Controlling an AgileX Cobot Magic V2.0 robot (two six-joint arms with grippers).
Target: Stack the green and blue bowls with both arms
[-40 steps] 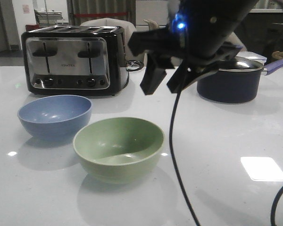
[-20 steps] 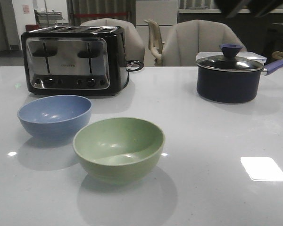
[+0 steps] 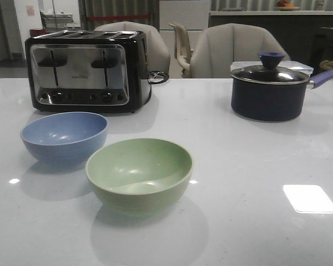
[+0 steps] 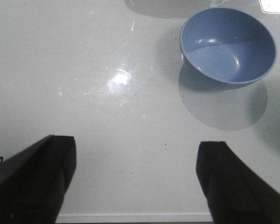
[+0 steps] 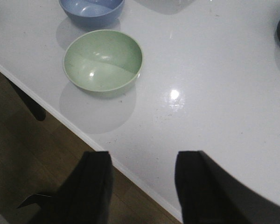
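Note:
The green bowl (image 3: 139, 173) sits upright and empty near the table's front, and the blue bowl (image 3: 64, 136) stands just behind it to the left, close but apart. Neither arm shows in the front view. In the left wrist view, my left gripper (image 4: 136, 151) hangs open over bare table near the edge, well short of the blue bowl (image 4: 228, 44). In the right wrist view, my right gripper (image 5: 142, 163) is open above the table's front edge, with the green bowl (image 5: 103, 60) and the blue bowl (image 5: 91, 9) beyond it. Both grippers hold nothing.
A black and chrome toaster (image 3: 86, 69) stands at the back left. A dark lidded saucepan (image 3: 269, 91) with a purple handle is at the back right. Chairs (image 3: 236, 50) stand behind the table. The white table edge (image 5: 60, 116) borders brown floor.
A second ago the right arm and its cable filled the upper right of the front view. It has pulled back up and out of that view. The bowls have not moved.

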